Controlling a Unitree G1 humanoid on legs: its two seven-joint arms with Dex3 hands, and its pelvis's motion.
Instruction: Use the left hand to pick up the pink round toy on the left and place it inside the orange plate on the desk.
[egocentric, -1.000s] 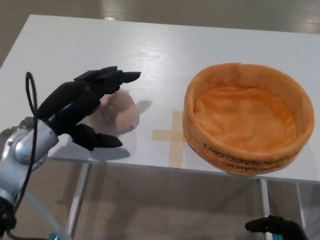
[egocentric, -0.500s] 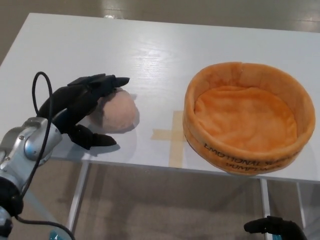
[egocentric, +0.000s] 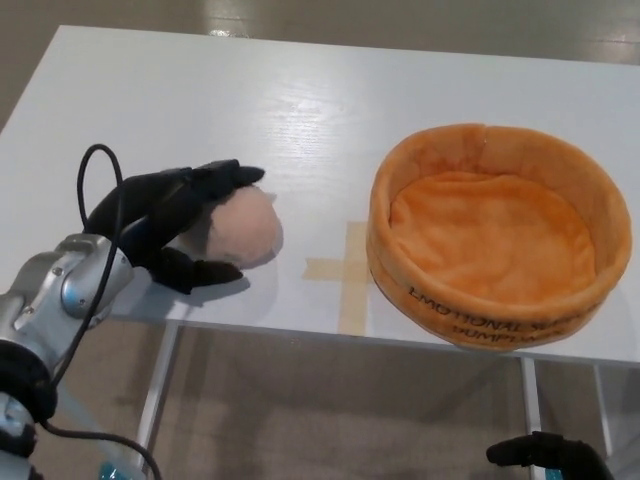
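The pink round toy (egocentric: 248, 228) rests on the white desk (egocentric: 300, 110), left of centre near the front edge. My left hand (egocentric: 175, 225) comes in from the left and wraps around it. Its fingers (egocentric: 225, 178) lie over the toy's top and its thumb (egocentric: 205, 272) presses against the lower front. The toy's left side is hidden by the hand. The orange plush plate (egocentric: 497, 312), round with a high rim, stands to the right with nothing in it. Only a small black part of my right hand (egocentric: 545, 455) shows at the bottom right, below the desk.
A cross of tan tape (egocentric: 345, 270) marks the desk between the toy and the plate. A black cable (egocentric: 95, 170) loops up from my left wrist. The desk's front edge runs just below the toy, with floor beneath it.
My left hand has come down from above the toy and closed around it, fingers on top and thumb drawn in. The toy has shifted slightly right. The plate has not moved.
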